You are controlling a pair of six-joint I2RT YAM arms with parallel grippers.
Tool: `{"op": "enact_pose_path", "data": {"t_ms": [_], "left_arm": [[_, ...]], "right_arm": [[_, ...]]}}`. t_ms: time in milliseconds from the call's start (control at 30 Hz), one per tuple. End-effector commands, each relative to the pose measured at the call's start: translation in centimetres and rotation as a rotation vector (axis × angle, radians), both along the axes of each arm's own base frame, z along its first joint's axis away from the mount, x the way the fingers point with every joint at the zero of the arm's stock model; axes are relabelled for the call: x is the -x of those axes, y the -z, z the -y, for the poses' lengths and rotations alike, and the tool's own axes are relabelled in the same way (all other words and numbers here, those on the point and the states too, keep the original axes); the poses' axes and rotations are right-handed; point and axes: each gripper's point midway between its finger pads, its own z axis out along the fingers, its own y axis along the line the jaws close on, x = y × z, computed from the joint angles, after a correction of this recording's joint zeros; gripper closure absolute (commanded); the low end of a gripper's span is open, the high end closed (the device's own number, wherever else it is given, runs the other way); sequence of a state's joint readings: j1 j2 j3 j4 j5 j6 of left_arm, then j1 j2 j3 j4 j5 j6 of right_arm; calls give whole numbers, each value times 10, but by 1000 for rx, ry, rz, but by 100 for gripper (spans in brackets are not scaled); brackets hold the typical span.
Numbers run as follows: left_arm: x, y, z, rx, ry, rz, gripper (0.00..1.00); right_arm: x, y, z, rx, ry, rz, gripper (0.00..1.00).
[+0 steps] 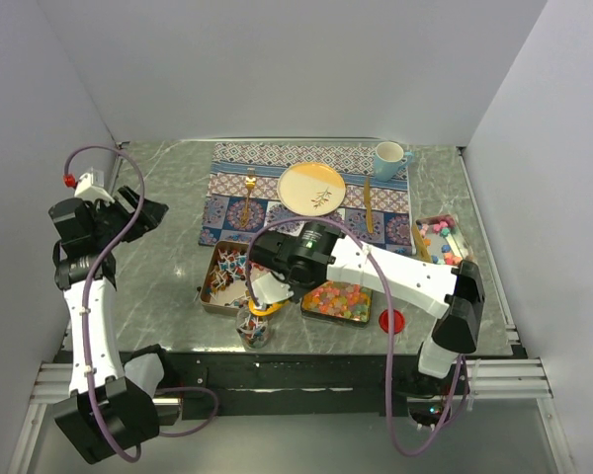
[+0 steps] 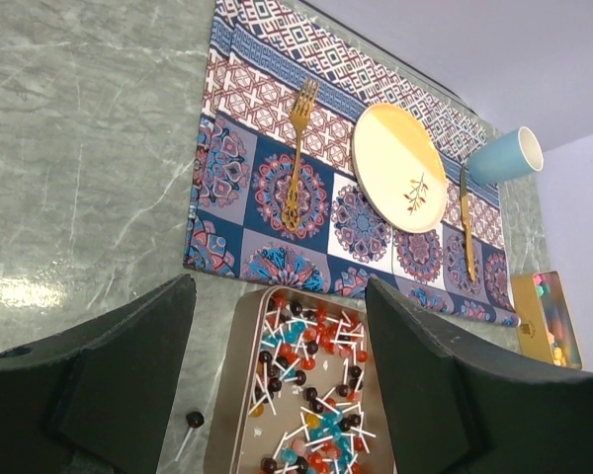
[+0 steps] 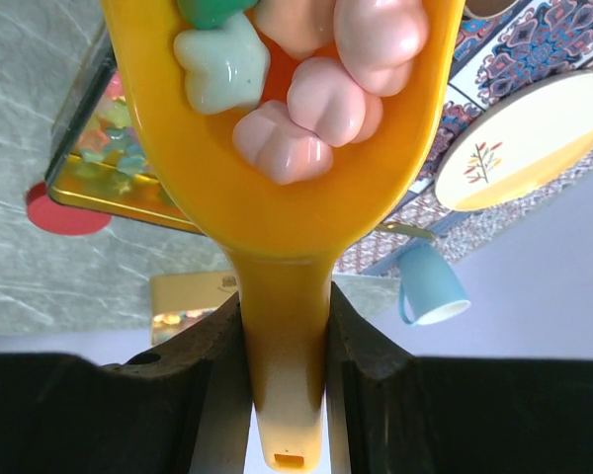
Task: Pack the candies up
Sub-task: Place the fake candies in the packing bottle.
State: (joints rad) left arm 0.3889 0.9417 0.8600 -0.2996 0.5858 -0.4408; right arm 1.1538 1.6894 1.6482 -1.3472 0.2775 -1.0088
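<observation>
At the near edge of the table [image 1: 158, 286] stands a small container [image 1: 255, 331] with coloured pieces inside, and a red disc [image 1: 391, 320] lies to its right. Just above the container, the right end effector [image 1: 267, 288] is clamped narrowly on the handle of a yellow scoop [image 3: 277, 178]. The scoop carries a few glossy pink and pale green candies [image 3: 321, 99]. More of the candies lie in a gold tray [image 3: 109, 195] just beside the disc. To the left of that tray is a second tray [image 2: 227, 415], filled with lollipops [image 2: 311, 385]. The left end effector [image 2: 280, 296] hangs over the left side of the table, its fingers spread wide and holding nothing. Farther back lies a patterned placemat [image 2: 267, 188] with a gold fork [image 2: 296, 148], a yellow plate [image 2: 395, 163] and a gold knife [image 2: 466, 227] on it. A blue cup [image 2: 504, 156] stands at its far right corner. Near the table's right edge, a gold box [image 1: 437, 240] holds mixed coloured sweets.
</observation>
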Motion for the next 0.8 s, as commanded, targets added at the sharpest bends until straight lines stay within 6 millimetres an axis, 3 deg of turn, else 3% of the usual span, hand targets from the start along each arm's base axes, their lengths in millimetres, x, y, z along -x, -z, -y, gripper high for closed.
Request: {"op": "enact_pose_path", "data": {"t_ms": [0,767], "left_arm": [[0,-11,-1,-14,-7,59,24],[8,-9,0,7,-17,96,24]], "right_arm": [[0,-11,19,159,-96,58,100],[-22,-41,-8,285,-206,296,100]]}}
